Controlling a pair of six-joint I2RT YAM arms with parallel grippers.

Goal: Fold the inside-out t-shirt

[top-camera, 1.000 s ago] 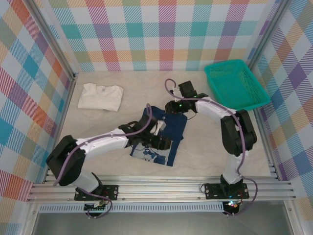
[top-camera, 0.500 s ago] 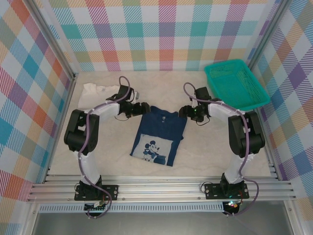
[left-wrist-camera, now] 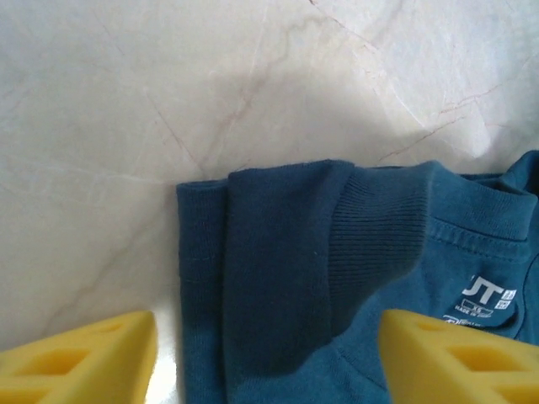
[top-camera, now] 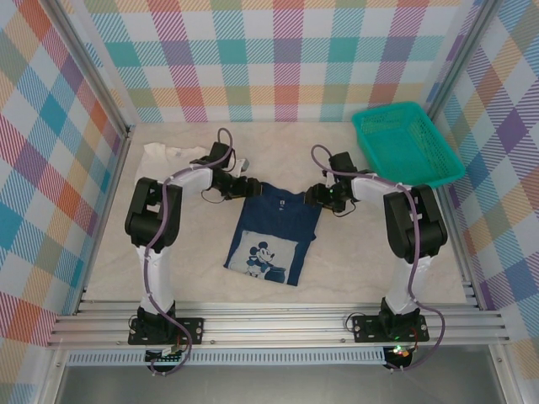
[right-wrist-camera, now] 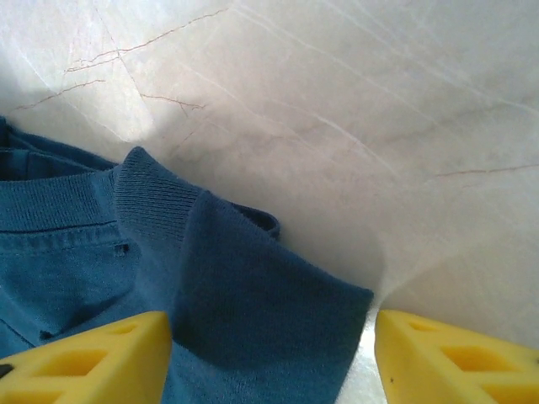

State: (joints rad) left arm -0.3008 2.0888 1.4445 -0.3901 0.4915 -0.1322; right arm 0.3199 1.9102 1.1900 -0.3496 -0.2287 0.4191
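Left wrist: t-shirt [left-wrist-camera: 286,278] under spread left hand [left-wrist-camera: 269,358]

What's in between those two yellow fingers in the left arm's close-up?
The navy t-shirt: its tucked-in shoulder corner lies on the marble table in the gap between the left fingers, which stand apart without pinching it. The left wrist view shows this.

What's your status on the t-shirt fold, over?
Left gripper, right gripper open at the shoulders. Navy t-shirt flat, sleeves folded in, print up. White shirt, green basket apart from it.
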